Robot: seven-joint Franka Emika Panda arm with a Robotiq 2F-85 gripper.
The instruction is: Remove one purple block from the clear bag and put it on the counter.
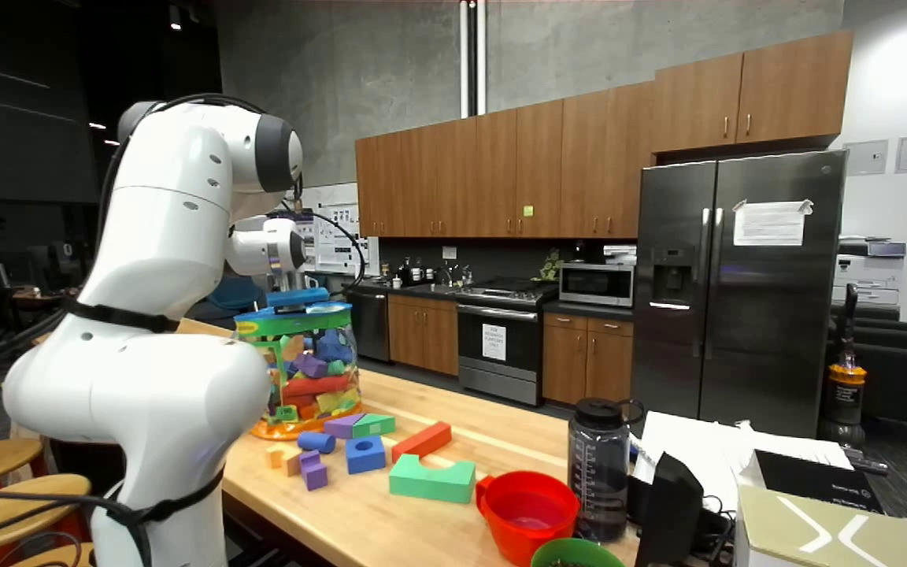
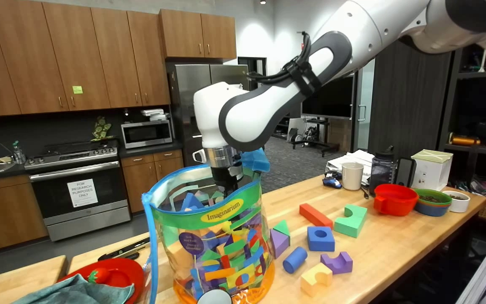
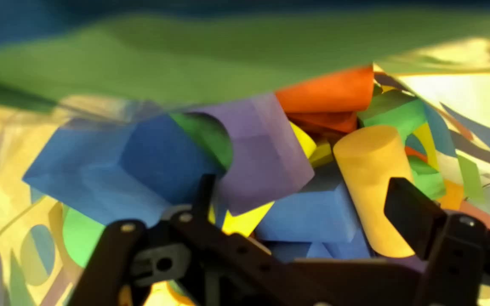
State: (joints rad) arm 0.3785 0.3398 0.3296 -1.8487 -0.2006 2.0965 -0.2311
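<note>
In the wrist view, we see a purple block (image 3: 266, 157) with a round bite out of one side. It is inside the clear bag (image 2: 182, 221), piled up with lots of other blocks (image 3: 326, 95). A blue block (image 3: 168, 157) sits just beside it, and a fat yellow cylinder (image 3: 368, 182) is near. We see the tool (image 3: 311, 204) over the blocks, with its two fingers (image 3: 415, 216) spread wide apart. We cannot tell if they touch any block. In both exterior views, the white arm (image 2: 260, 118) reaches down to the top of the bag. The bag stands upright on the wooden desk (image 2: 386, 249). Next to the bag, we find loose blocks (image 2: 321, 245) on the desk: a purple arch (image 2: 336, 264), a blue cylinder (image 2: 295, 259), a red bar (image 2: 315, 216) and a green arch (image 2: 355, 224). Farther away are a red cup (image 2: 395, 202) and a dark bottle (image 2: 381, 171).
</note>
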